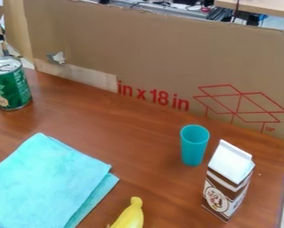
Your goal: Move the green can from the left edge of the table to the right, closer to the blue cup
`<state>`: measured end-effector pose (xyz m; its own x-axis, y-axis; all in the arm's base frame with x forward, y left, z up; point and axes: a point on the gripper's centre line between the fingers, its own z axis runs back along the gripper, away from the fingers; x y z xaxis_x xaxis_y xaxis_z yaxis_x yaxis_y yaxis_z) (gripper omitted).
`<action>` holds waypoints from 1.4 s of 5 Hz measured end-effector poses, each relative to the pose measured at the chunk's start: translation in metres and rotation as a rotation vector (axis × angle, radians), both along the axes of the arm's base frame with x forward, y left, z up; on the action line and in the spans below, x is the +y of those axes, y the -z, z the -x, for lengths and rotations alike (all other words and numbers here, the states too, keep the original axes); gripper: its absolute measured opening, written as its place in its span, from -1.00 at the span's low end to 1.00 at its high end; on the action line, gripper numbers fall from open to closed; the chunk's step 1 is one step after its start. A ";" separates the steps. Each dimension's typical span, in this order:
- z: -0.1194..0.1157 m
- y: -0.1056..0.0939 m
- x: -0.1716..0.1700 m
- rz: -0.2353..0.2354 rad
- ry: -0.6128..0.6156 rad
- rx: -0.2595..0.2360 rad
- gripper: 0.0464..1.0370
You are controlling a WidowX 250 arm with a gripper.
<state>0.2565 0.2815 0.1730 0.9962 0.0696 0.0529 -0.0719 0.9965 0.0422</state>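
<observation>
I cannot tell whether my tool is apart or together, or whether it is clamped on anything. Around the work I see 5 things on the brown bench [150,164]. The teal tumbler [193,144] stands upright, mouth up, toward the right, just behind the gable-top carton [227,182], which also stands upright. The yellow banana [132,216] lies at the near edge of the view, between the carton and the folded turquoise cloth [46,187]. The green can [10,84] stands at far left, near the tall cardboard panel [168,49] behind the bench.

For good handling, I judge that the tumbler wants a straight descent and a light, centred squeeze, since it looks thin-walled and the carton is close enough to be knocked. The carton is tall and narrow; I would square up to 2 opposite faces below its sloped top. The banana would suit a grip across its width. For the cloth, a shallow pinch at a corner could catch just 1 layer.
</observation>
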 end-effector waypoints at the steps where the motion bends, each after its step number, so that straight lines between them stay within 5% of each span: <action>1: -0.013 0.012 0.016 0.018 -0.038 0.022 0.92; 3: -0.031 0.036 0.043 -0.005 -0.042 0.048 0.92; 4: -0.039 0.044 0.054 -0.082 -0.047 0.008 0.92; 5: -0.055 0.057 0.047 -0.053 -0.026 -0.050 0.92; 6: -0.076 0.068 0.026 -0.015 0.013 -0.075 0.93; 7: -0.091 0.070 0.014 -0.024 0.056 -0.070 0.93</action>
<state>0.3479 0.2954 0.1031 0.9923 0.0121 0.1232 -0.0199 0.9978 0.0626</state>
